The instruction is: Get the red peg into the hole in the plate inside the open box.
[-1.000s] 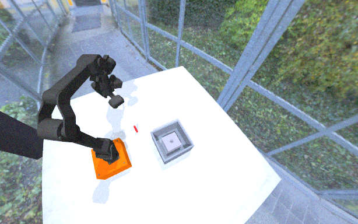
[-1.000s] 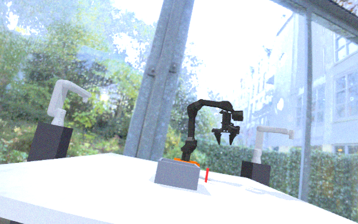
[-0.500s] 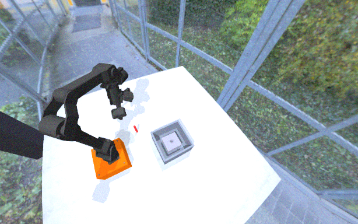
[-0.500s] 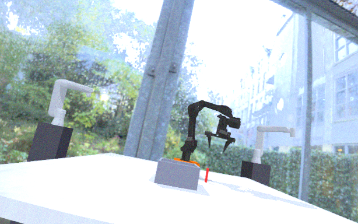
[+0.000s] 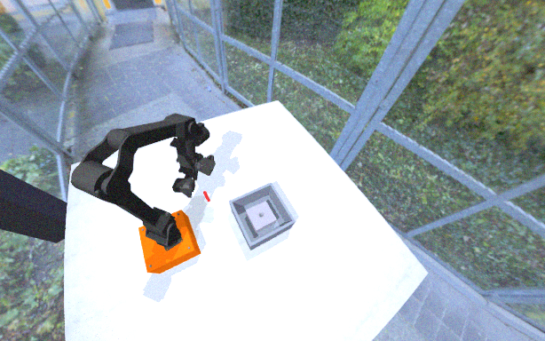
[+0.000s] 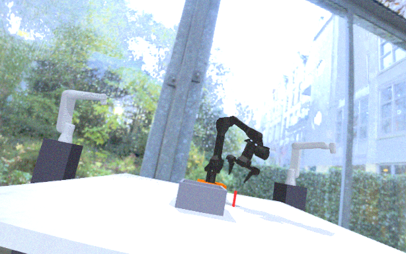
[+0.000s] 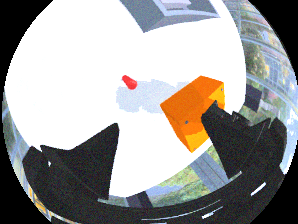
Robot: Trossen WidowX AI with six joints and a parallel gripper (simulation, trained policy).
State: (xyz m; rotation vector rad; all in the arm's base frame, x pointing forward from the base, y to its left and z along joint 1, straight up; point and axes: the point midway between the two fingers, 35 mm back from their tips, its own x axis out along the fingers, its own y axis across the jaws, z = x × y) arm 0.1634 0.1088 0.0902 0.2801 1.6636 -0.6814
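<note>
Glare bleaches the table [image 5: 319,275] [image 6: 132,211] [image 7: 65,90] white under pale shadows; grain speckles every view, and the wrist view bends at its edges.

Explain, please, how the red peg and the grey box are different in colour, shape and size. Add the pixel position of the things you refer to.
The red peg [image 5: 207,196] [image 6: 235,198] [image 7: 129,82] is bright red; the open box [image 5: 273,232] [image 6: 200,198] [image 7: 172,21] is grey. The peg is a thin, solid stick, while the box is wide and hollow. The peg is much smaller than the box. Both stand on the white table [image 5: 319,275] [image 6: 116,211] [image 7: 75,75].
</note>
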